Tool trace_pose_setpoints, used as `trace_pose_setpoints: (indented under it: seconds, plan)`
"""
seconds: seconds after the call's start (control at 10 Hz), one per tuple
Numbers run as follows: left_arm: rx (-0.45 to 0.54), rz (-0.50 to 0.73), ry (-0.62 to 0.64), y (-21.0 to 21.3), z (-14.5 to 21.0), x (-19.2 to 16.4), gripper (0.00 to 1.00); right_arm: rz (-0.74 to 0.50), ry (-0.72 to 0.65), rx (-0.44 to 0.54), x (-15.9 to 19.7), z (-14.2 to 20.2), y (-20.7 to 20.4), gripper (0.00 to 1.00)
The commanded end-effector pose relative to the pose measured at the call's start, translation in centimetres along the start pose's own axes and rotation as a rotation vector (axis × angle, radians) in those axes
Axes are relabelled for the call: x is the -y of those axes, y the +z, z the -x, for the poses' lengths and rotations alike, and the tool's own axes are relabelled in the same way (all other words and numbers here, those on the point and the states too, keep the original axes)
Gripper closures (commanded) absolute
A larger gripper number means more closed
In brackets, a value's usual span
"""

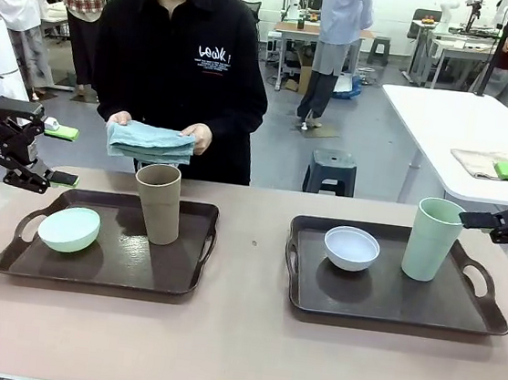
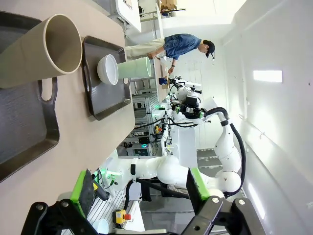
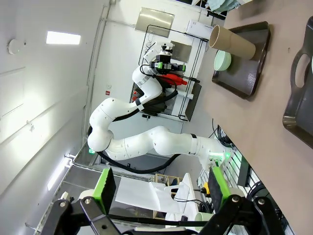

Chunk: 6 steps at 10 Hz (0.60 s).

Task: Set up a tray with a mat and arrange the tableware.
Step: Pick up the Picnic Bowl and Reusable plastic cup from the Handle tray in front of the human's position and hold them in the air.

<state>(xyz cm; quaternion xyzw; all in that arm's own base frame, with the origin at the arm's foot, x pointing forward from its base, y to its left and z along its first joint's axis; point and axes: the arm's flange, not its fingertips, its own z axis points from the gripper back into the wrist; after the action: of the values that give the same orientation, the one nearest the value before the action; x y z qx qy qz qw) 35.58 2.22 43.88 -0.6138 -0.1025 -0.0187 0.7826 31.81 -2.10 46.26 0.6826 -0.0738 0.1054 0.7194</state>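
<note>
I note left tool (image 1: 62, 155) released beside the left tray (image 1: 97, 280); right tool (image 1: 497, 195) released near the green cup (image 1: 432, 240); person (image 1: 181, 63) holds a folded mat (image 1: 150, 142)

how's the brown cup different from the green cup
The tan-brown cup is dull brown, the pale green cup minty. The tan-brown cup stands on the left tray beside the light green bowl; the pale green cup on the right tray beside the whitish-blue bowl. Both are tall, tapered and upright.
</note>
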Motion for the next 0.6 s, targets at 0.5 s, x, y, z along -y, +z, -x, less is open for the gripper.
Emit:
trace_pose_setpoints:
  seconds: [0.5]
  plan:
    - [-0.056,-0.252,-0.184,1.2,0.7,2.8,0.00,0.229,0.239,-0.108,-3.9,-0.9,-3.2,0.00]
